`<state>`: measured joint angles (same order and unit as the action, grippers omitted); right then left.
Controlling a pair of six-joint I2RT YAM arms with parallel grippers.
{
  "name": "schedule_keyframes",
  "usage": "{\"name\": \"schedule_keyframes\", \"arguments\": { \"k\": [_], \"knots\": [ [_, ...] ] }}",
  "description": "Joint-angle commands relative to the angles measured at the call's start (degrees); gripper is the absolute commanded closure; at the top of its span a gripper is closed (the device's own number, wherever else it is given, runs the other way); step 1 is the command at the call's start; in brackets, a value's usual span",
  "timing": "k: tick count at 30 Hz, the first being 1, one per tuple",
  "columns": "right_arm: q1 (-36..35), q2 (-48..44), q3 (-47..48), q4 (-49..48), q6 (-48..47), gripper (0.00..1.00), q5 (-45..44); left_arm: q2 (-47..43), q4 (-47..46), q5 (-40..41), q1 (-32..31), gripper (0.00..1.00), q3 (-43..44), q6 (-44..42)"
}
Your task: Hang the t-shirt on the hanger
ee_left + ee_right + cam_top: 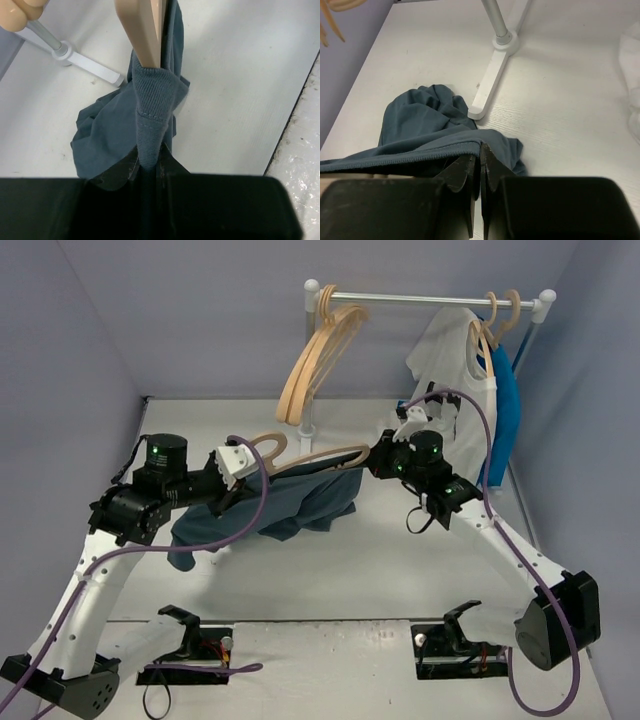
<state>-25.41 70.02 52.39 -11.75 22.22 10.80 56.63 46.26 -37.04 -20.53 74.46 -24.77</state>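
The pale wooden hanger [318,455] is held in the air between my two grippers, with its hook at the left. The slate-blue t-shirt [300,502] drapes from it down to the table. My left gripper [233,480] is shut on the shirt's ribbed collar [151,102], and the hanger arm [142,30] runs into the collar just beyond my fingertips [150,160]. My right gripper [381,456] is shut on a stitched edge of the t-shirt [420,132] at the hanger's right end; in the right wrist view [480,150] the jaws pinch the fabric.
A white garment rack [430,300] stands at the back. It carries several spare wooden hangers [315,360], a white t-shirt [450,360] and a bright blue garment [507,405]. Its white foot [490,85] lies beside the bunched shirt and also shows in the left wrist view [85,62].
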Motion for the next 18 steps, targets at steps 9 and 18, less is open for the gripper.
{"name": "schedule_keyframes", "arguments": {
  "k": [9, 18],
  "knots": [
    [1.2, 3.3, 17.5, 10.6, -10.2, 1.0, 1.0, 3.0, 0.6, 6.0, -0.5, 1.0, 4.9, -2.9],
    [-4.7, 7.6, 30.9, 16.5, -13.1, 1.0, -1.2, 11.0, 0.3, 15.0, -8.5, 1.0, 15.6, 0.5]
  ]
}}
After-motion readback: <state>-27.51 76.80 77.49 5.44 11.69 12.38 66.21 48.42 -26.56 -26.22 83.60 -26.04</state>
